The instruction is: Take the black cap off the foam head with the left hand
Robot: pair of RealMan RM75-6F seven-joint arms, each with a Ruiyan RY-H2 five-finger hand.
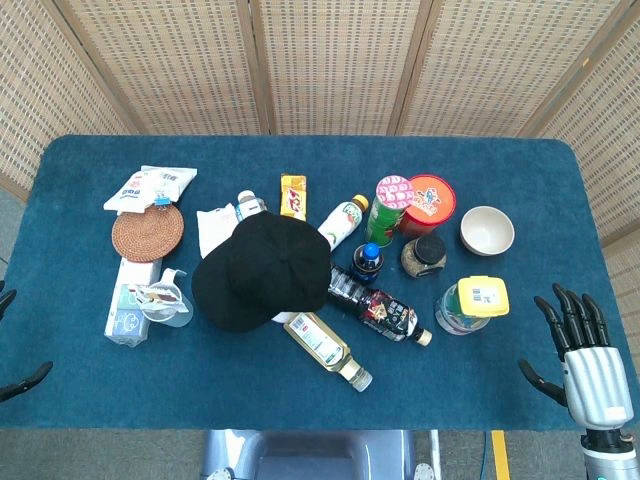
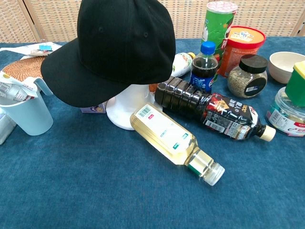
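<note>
The black cap (image 1: 262,270) sits in the middle of the blue table, brim toward the lower left. In the chest view the cap (image 2: 116,47) rests on the white foam head (image 2: 127,109), of which only the base shows. Only dark fingertips of my left hand (image 1: 20,384) show at the head view's left edge, spread apart, holding nothing and far from the cap. My right hand (image 1: 585,360) hovers at the lower right with its fingers spread and nothing in it. The chest view shows neither hand.
A clear bottle (image 2: 174,140) and a dark bottle (image 2: 214,109) lie just right of the foam head. A pale measuring cup (image 2: 24,112) stands left of it, near a woven coaster (image 1: 148,233). Cans, a jar and a bowl (image 1: 487,230) stand at the right.
</note>
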